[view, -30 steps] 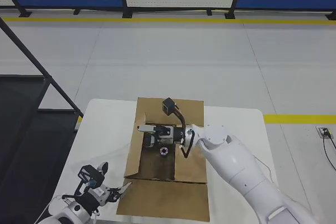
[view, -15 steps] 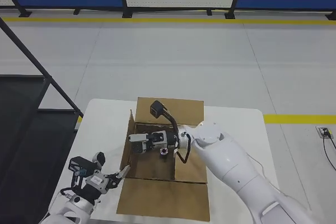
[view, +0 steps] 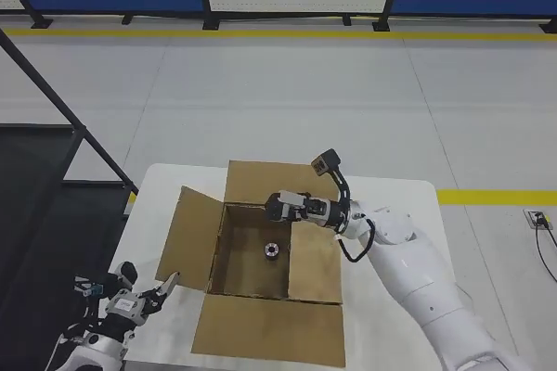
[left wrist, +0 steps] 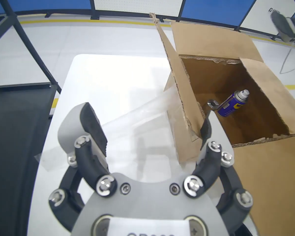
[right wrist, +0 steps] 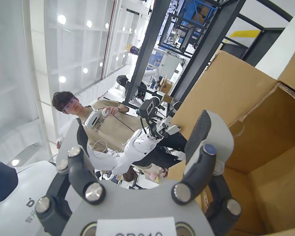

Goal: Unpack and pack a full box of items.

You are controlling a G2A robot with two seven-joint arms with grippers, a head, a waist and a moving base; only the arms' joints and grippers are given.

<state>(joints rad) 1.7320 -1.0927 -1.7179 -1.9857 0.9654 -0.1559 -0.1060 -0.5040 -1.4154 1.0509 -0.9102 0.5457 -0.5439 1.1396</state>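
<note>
Fingers apart on both, I judge the right gripper (view: 273,205) at the box's (view: 251,176) far rim nearer than the left gripper (left wrist: 148,116) to the spray can (left wrist: 232,103) lying inside.

The box (view: 269,329) sits mid-table (view: 162,209), its flaps spread outward except the right one, which is folded in over the opening. On its bottom, a spray can (left wrist: 232,102) lies just beside a small round metal piece (left wrist: 212,103). The left gripper (left wrist: 147,124) is near the table's near left corner, beside the left flap. The right gripper (view: 272,205) is above the box's far wall.
</note>
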